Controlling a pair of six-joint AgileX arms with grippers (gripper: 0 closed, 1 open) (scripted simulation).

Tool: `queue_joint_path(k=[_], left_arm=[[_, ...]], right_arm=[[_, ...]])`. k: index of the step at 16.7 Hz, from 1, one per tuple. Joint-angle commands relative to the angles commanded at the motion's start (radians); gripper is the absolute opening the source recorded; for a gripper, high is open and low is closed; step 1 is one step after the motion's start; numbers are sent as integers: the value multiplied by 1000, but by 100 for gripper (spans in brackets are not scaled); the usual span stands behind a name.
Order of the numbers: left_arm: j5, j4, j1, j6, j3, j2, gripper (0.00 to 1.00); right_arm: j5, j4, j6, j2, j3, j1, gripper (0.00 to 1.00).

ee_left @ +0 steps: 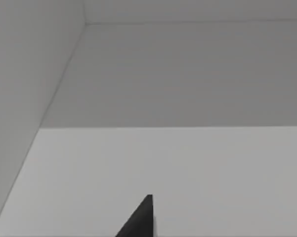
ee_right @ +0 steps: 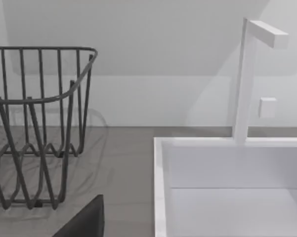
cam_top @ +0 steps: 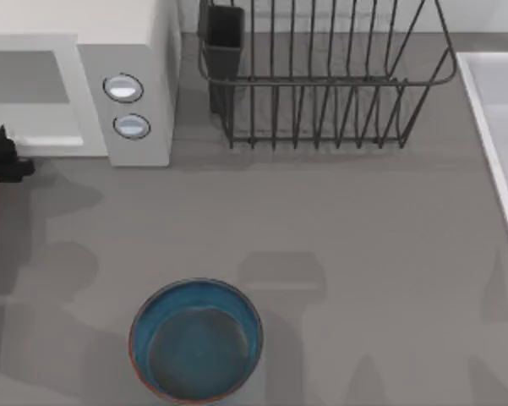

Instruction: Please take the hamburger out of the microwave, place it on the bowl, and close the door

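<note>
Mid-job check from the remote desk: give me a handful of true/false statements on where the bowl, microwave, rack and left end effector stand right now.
1. The round deep-blue bowl with the rusty rim is empty. True.
2. The dark wire dish rack stands at the top view's left of the boxy white microwave. False: it stands at the microwave's right.
3. The left end effector is at the top view's left edge, by the microwave's front. True.
4. The bowl sits inside the white sink. False: it rests on the grey table, near the front edge.
5. The microwave's grey panel carries three knobs. False: two round silvery knobs show.
</note>
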Motion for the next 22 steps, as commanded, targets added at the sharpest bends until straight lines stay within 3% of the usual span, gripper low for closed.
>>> queue_joint_path(k=[10, 17, 22], left_arm=[[-4, -356, 1, 1, 15, -336, 0], [-5, -378, 0, 3, 13, -355, 0], [-123, -520, -119, -147, 107, -328, 0]], right_arm=[[0, 0, 0, 0, 0, 0, 100], [0, 0, 0, 0, 0, 0, 100], [0, 0, 0, 0, 0, 0, 100]])
